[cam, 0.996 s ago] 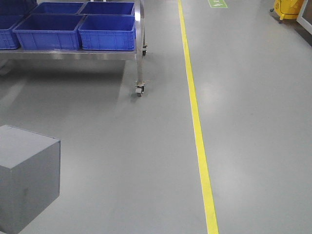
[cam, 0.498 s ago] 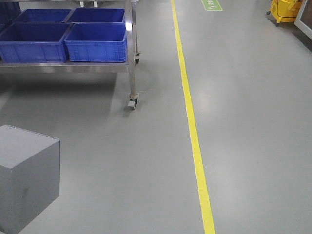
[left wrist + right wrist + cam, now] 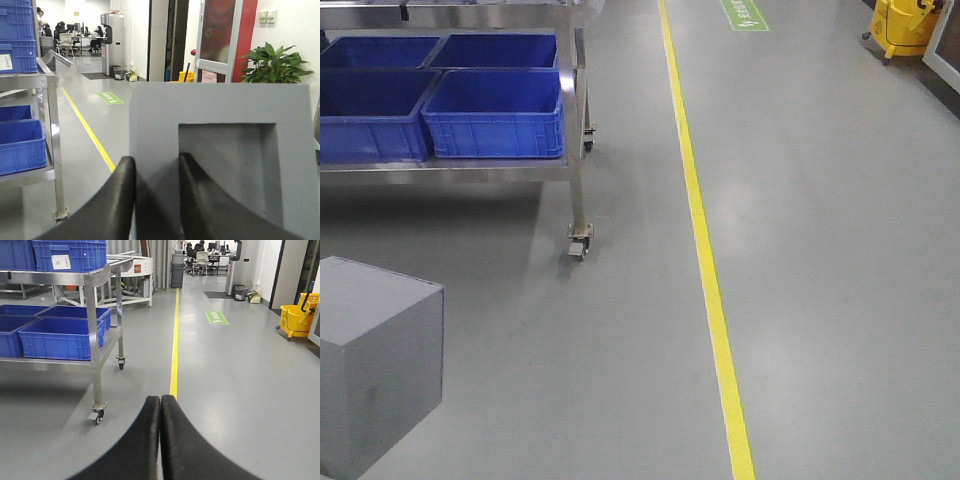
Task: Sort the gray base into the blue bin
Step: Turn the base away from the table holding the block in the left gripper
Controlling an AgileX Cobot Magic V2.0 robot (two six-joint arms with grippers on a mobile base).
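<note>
left tool (image 3: 156,167) is pinching the gray base (image 3: 220,105) by its recess rim, up off the floor (image 3: 820,250) (looks stiff, matte, probably light, so that wall's a decent grab), right tool (image 3: 160,407) pressed together empty.

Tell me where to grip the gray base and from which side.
Take the gray base by one wall of its square frame, coming straight at the recessed face: one of the fingers inside the recess, the other on the plain outer side. That wall looks thin and flat-sided; the whole block looks too wide. The left gripper straddles it so.
</note>
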